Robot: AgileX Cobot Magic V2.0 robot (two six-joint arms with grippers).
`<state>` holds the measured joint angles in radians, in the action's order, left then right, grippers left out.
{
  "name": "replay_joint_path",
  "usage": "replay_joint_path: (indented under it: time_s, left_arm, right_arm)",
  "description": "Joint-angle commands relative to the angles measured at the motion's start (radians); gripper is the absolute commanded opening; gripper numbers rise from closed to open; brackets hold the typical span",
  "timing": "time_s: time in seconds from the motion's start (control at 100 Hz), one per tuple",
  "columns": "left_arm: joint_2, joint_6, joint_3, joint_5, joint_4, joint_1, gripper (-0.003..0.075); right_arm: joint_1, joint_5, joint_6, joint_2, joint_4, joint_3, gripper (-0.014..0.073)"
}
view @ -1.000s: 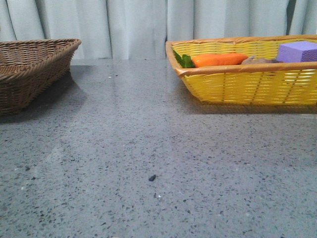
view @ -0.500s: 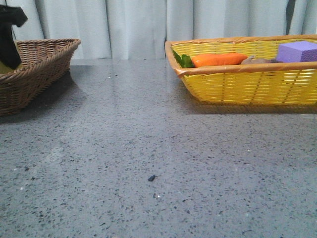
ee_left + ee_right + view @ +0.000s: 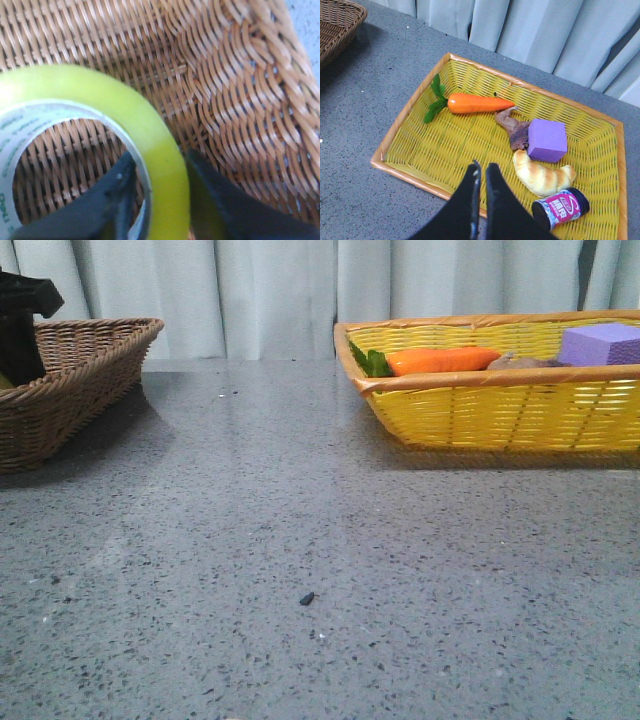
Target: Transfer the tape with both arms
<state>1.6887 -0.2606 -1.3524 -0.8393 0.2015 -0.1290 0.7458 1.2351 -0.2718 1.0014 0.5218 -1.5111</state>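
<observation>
The tape [image 3: 100, 92], a yellow roll with a white core and green print, is over the woven floor of the brown wicker basket [image 3: 225, 75]. My left gripper [image 3: 160, 157] is shut on the roll's wall, one finger inside the core and one outside. In the front view only the left arm's black end [image 3: 20, 325] shows, at the far left inside the brown basket [image 3: 90, 370]. My right gripper [image 3: 483, 167] is shut and empty, hovering above the near rim of the yellow basket [image 3: 410, 120]. It is out of the front view.
The yellow basket [image 3: 500, 410] at the right back holds a toy carrot [image 3: 477, 103], a purple block [image 3: 547, 140], a croissant [image 3: 540, 175], a small jar [image 3: 560, 207] and a brown scrap [image 3: 512, 127]. Grey speckled table [image 3: 300, 540] lies between the baskets, with curtains behind.
The left arm has come into the front view at the far left and sunk lower into the brown basket. Nothing else has moved.
</observation>
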Motion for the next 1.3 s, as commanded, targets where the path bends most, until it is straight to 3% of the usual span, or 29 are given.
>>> replay_joint_path:
  time_s: [0.0,0.4,0.58,0.94,1.11,1.29]
  left_arm:
    - [-0.044,0.000,-0.043,0.031,0.014,-0.001,0.0314]
    - [-0.199,0.000,-0.150,-0.053,0.074,-0.001,0.0318]
    - [-0.349,0.000,-0.150,-0.055,0.128,-0.001,0.0254]
    - [-0.608,-0.024,-0.138,-0.051,0.131,-0.001,-0.0022]
    - [-0.723,-0.029,-0.025,-0.004,0.131,-0.001,-0.0020]
    - [-0.874,-0.074,0.180,0.113,0.132,-0.001,-0.0020]
  right_arm:
    - [-0.005,-0.053,0.002,-0.015,0.039,-0.016,-0.0074]
    - [-0.005,-0.044,0.002,-0.033,0.044,-0.016,-0.0074]
    - [-0.005,-0.106,-0.017,-0.121,0.040,0.034,-0.0074]
    - [-0.005,-0.296,-0.063,-0.422,0.040,0.424,-0.0074]
    - [-0.005,-0.399,-0.071,-0.582,0.042,0.615,-0.0074]
    - [-0.005,-0.417,-0.193,-0.732,0.137,0.762,-0.0074]
